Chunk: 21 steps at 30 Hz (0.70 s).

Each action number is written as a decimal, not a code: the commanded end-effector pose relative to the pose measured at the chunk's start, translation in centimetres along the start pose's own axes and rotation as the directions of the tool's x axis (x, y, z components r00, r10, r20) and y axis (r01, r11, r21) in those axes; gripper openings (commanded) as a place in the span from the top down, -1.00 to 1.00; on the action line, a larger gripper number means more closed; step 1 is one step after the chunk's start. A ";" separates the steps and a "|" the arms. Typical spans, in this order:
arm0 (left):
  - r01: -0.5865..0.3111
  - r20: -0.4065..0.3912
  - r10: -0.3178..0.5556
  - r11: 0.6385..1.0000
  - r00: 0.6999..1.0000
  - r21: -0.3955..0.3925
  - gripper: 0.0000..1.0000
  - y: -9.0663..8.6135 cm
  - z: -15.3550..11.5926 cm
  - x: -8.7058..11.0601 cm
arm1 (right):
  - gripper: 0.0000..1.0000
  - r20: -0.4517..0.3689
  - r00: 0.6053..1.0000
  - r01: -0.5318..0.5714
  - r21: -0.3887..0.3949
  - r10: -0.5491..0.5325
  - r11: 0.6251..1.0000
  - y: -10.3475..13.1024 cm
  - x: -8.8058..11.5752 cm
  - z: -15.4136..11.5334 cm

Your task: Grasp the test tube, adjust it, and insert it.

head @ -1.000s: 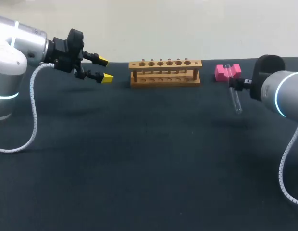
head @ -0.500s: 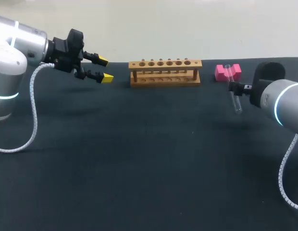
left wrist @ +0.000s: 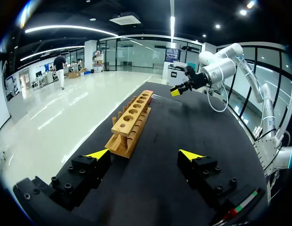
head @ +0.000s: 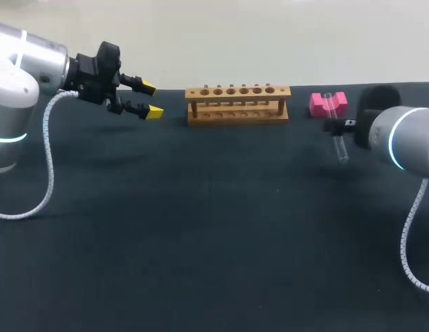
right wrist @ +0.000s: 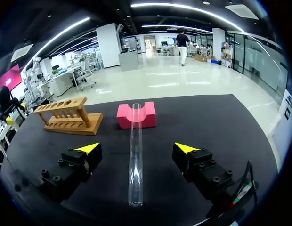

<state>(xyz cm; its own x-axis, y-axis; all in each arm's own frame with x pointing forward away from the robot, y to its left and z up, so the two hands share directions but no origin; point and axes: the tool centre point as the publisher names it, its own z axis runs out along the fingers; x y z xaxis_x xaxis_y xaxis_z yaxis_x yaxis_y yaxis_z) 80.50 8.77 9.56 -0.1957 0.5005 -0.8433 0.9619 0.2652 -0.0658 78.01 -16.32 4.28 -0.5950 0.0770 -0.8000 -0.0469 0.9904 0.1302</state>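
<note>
Well, the left arm (head: 31, 66) is coming in from its side and reaching level across the far part of the dark table (head: 214, 235), and the left gripper (head: 151, 99) is hanging above the surface with its two yellow-tipped fingers spread wide, gripping nothing and touching nothing. It is pointing along the table toward the light wooden test tube rack with its row of round holes (head: 238, 104), which is standing upright a little way ahead of it. Over on the other side, the right arm (head: 408, 138) is bending in low from its edge, wrist turned toward the back of the table. The right gripper (right wrist: 137, 148) is standing just as wide, released, one finger on each side of the clear glass test tube (right wrist: 135, 179), and neither finger is pressing against the glass. That tube is running straight down the middle of the gap, its far end lying at the notch of the bright pink foam block (right wrist: 125, 117) and its near end sloping down toward the wrist; whether that near end is resting on the table is hard to tell. Rack and pink block are sitting near each other along the far edge.
</note>
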 end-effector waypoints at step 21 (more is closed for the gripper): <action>-0.002 0.002 0.002 1.000 1.000 -0.002 -1.00 0.0 0.0 0.1 | -1.00 -0.026 0.995 0.090 -0.055 -0.091 0.994 1.3 1.3 4.0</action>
<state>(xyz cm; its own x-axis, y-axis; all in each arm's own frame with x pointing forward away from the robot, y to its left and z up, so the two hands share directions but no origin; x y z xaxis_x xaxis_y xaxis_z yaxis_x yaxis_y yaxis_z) 80.49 8.78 9.56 -0.1957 0.5005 -0.8433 0.9619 0.2652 -0.0658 79.93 -14.43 1.39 -0.6106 -0.0173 -0.7917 -0.1374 0.9869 0.0844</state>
